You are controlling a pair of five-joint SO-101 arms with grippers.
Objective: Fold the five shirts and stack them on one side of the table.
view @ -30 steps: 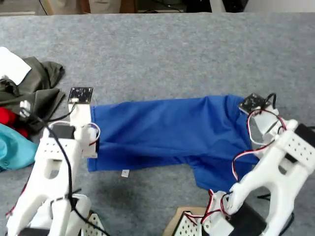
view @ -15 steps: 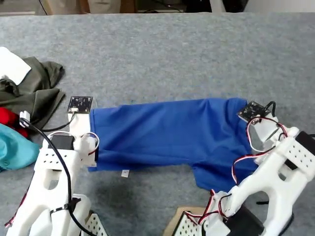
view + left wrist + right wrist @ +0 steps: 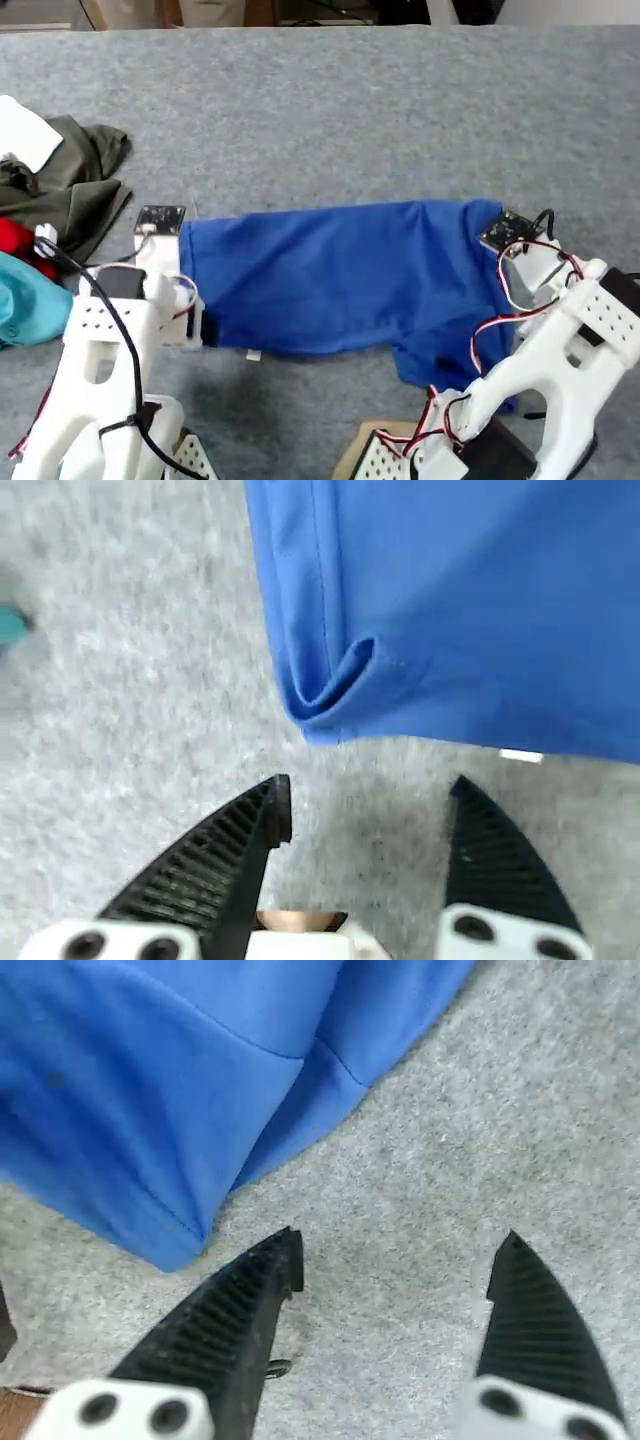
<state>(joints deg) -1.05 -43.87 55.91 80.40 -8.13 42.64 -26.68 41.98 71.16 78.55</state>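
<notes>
Blue shirt [image 3: 340, 275], one, lies between left pincer [image 3: 368, 785] and right pincer [image 3: 402, 1238].

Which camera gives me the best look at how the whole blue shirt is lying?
High view: the blue shirt lies spread across the table, nearly its whole outline visible. The left wrist view gives one curled hem corner close up; the right wrist view, another edge with a seam.

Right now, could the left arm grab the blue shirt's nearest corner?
Probably yes: the left gripper is open just short of the blue shirt, at its folded corner, with bare table between them.
</notes>
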